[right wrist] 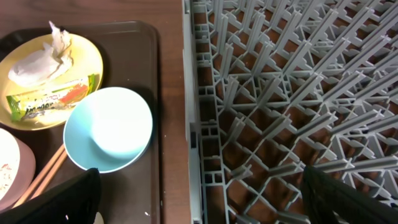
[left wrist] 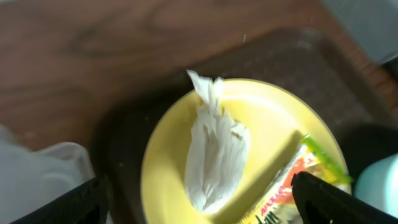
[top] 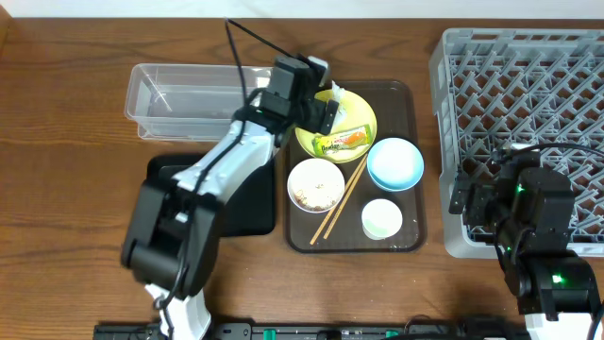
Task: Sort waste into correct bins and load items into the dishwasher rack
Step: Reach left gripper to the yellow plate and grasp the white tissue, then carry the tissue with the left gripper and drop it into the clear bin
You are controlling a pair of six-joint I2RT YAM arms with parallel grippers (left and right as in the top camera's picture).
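A crumpled white paper scrap [left wrist: 214,149] and a green-and-orange wrapper [top: 342,141] lie on the yellow plate [top: 363,111]. My left gripper [left wrist: 199,208] is open just above the plate, its fingers on either side of the scrap. The pinkish bowl [top: 315,184] holds rice-like food. Chopsticks [top: 340,200], a light blue bowl [top: 394,162] and a pale cup [top: 382,218] lie beside it. My right gripper [right wrist: 202,199] is open and empty over the left front edge of the grey rack [right wrist: 280,93]. The right wrist view also shows the scrap [right wrist: 40,59] and the wrapper [right wrist: 53,99].
All the dishes sit on a brown serving tray [top: 411,104]. The clear tub [top: 179,99] stands to its left at the back. The black tray [top: 250,203] lies in front of the tub, partly under my left arm. The rack [top: 519,85] fills the right side.
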